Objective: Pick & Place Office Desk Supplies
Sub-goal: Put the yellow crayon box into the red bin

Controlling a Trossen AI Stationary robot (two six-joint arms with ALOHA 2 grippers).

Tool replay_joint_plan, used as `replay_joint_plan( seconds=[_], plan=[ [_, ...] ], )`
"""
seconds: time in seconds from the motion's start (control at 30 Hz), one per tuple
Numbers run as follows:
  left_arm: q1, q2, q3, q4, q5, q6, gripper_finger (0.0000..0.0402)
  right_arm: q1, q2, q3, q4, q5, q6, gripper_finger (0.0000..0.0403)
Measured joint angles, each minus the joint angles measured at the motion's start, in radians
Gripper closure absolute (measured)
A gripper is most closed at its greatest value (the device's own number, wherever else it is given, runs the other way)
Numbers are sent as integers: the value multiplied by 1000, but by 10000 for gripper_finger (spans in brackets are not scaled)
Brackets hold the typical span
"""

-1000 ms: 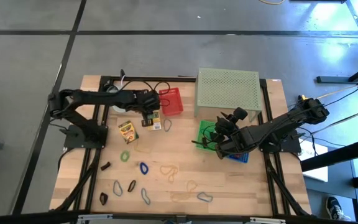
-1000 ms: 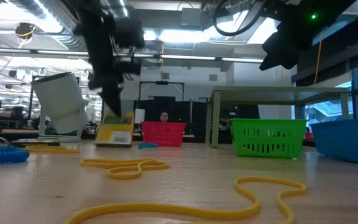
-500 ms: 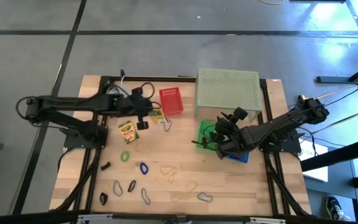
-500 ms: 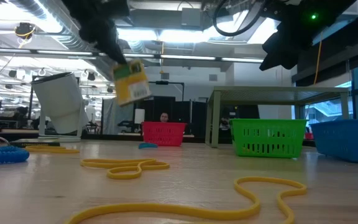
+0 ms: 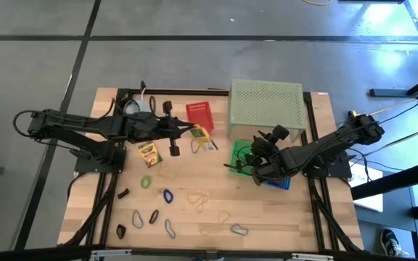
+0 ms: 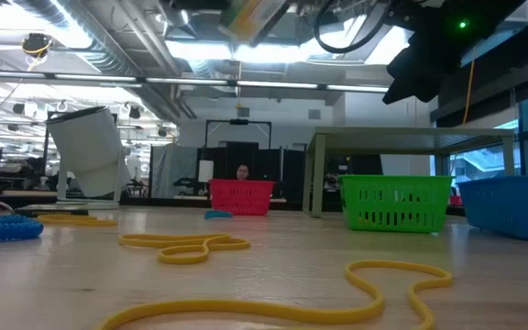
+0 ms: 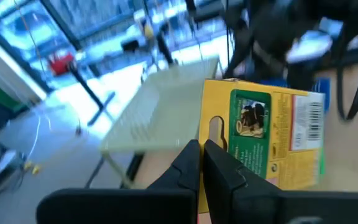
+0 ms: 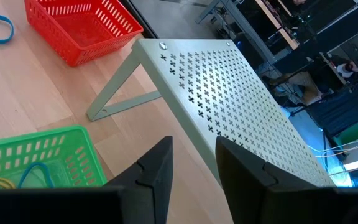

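My left gripper [image 5: 189, 132] is shut on a yellow printed box [image 7: 263, 140], held high over the table between the red basket [image 5: 199, 117] and the green basket [image 5: 242, 154]; the low view shows the box [image 6: 255, 13] at its top edge. A second yellow box [image 5: 149, 152] lies flat on the wood. Several coloured loops, such as a blue one [image 5: 167, 196] and a yellow one [image 6: 186, 246], and a dark clip [image 5: 123, 193] lie toward the near edge. My right gripper [image 8: 194, 165] hangs open and empty over the green basket. My left gripper pinches the box's flat end with the hang hole [image 7: 211, 134] between its two fingers [image 7: 225, 174]. The fingers reach in almost level from the table's left side. The box sticks out beyond the fingertips, lifted clear of the table.
A pale green perforated stand [image 5: 265, 107] stands at the far right. A blue basket [image 5: 278, 181] sits beside the green one under my right arm. A pale round object [image 5: 129, 106] and cables lie at the far left. Bare wood shows in the middle.
My left gripper has risen and tipped from pointing down to nearly level, staying shut. The yellow box has been lifted clear of the table and carried up and toward the table's right. My right arm has kept still.
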Motion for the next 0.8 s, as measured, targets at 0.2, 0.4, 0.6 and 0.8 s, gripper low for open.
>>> replay_joint_plan(
  seconds=[0.2, 0.4, 0.6, 0.8],
  plan=[
    [-20, 22, 0, 77, 12, -7, 398, 0, 0, 0, 1, 1, 0, 280],
    [-12, 49, -55, 66, -100, -39, 398, 0, 0, 0, 1, 3, -11, 280],
    [59, 160, -112, 127, -199, -116, 398, 0, 0, 0, 4, 3, -20, 280],
    [142, 309, -117, 173, -330, -122, 398, 0, 0, 0, 6, 3, -23, 280]
  ],
)
